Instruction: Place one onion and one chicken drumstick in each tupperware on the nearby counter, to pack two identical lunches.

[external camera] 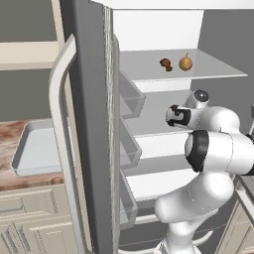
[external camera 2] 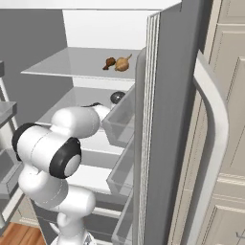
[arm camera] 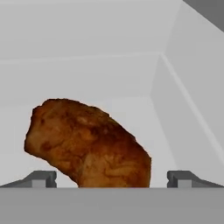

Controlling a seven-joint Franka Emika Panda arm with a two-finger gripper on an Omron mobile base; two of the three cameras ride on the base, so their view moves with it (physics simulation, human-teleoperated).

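Drumstick meat (arm camera: 87, 142) lies between your spread fingertips (arm camera: 41, 178) on a white fridge shelf (arm camera: 131, 74), jaws wide and gripping nothing. You should find it firm, light and bumpy, perhaps slightly greasy; take it across the thick middle. Another drumstick (external camera: 165, 64) and an onion (external camera: 185, 62) sit side by side on the upper shelf (external camera: 218, 67). Beyond the open fridge door (external camera: 89, 124), the grey-white tupperware (external camera: 30, 149) waits on the counter (external camera: 7, 134); that door likely blocks your direct path.
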